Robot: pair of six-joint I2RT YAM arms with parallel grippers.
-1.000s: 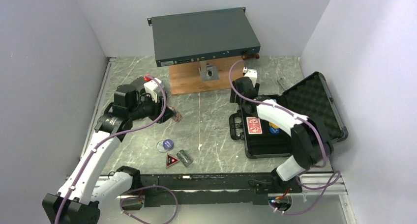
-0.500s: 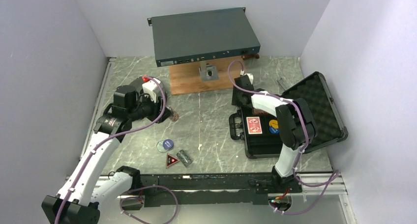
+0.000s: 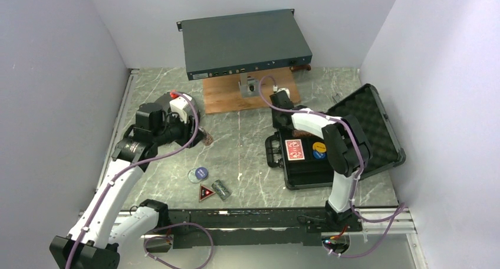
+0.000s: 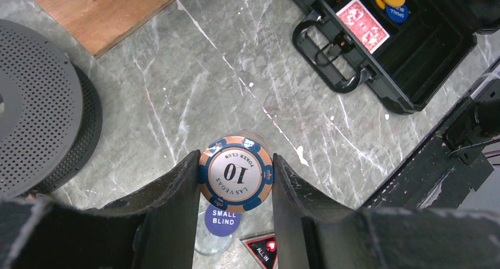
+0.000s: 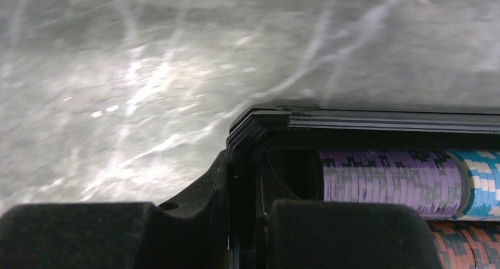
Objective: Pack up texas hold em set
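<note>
The black case (image 3: 318, 173) lies open right of centre, its foam lid (image 3: 370, 122) tipped back. Inside are a red-backed deck (image 3: 295, 150), a yellow button (image 3: 319, 146) and a blue button (image 3: 319, 154). My right gripper (image 3: 282, 112) is shut on the case wall (image 5: 243, 140) at its far left corner, one finger (image 5: 177, 198) outside; purple chips (image 5: 383, 180) lie just inside. My left gripper (image 4: 236, 180) is shut on a chip roll (image 4: 236, 173) marked 10, held above the table. Below it lie the small blind button (image 4: 223, 219) and the triangle (image 4: 262, 252). Another chip roll (image 3: 221, 189) lies beside the triangle (image 3: 206, 193).
A large grey electronics box (image 3: 244, 42) stands at the back on a wooden board (image 3: 227, 99). A dark perforated spool (image 4: 35, 104) sits by my left gripper. Walls close in left, right and behind.
My right gripper has closed on the case's far left corner, and the case has shifted left toward the table's middle. The left arm and its chip roll have stayed put.
</note>
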